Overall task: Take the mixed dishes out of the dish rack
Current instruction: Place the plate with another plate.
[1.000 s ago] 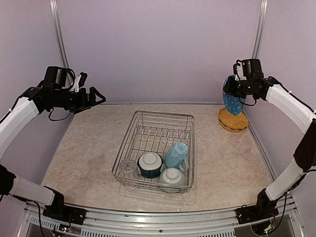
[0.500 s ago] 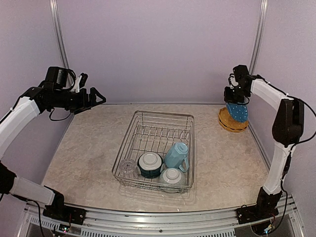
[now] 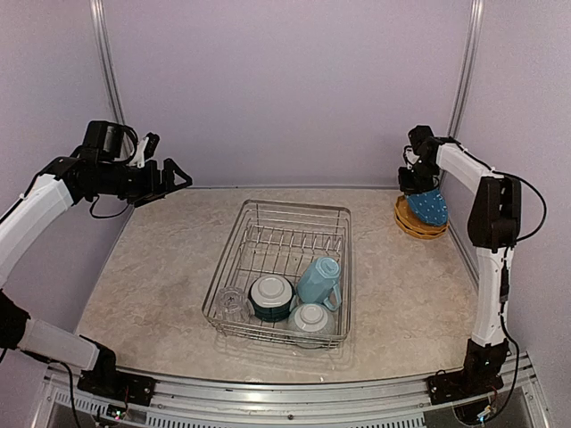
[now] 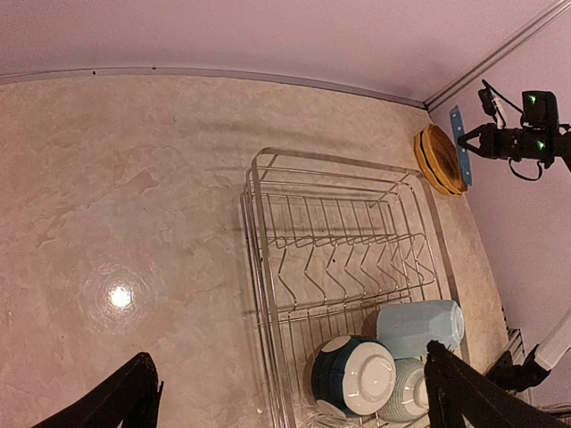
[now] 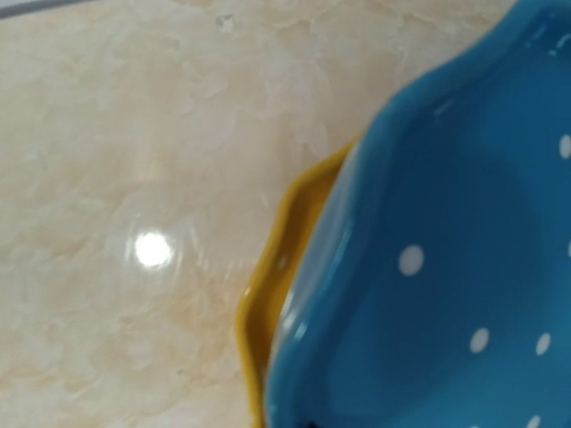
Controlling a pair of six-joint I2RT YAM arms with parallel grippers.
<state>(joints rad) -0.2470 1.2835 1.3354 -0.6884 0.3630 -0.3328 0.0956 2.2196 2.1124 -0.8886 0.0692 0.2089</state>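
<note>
The table top (image 3: 161, 267) looks like polished stone or a stone-print laminate: cream, veined, and smooth enough to throw the lamp back as a bright spot. In the middle of it, the dish rack (image 3: 287, 239) is thin silver metal wire, bright and shiny. At the far right corner, the blue plate (image 5: 464, 267) looks like glazed ceramic, glossy, with white dots under the sheen. The yellow-orange plates (image 5: 268, 285) beneath it have the same wet-looking glaze. At the rack's near end, the light blue mug (image 3: 318, 279) is smooth with a soft sheen. The glass (image 3: 230, 301) is clear, and the two bowls (image 3: 271, 295) are glazed teal and white. The walls (image 3: 285, 89) are matt lilac.
</note>
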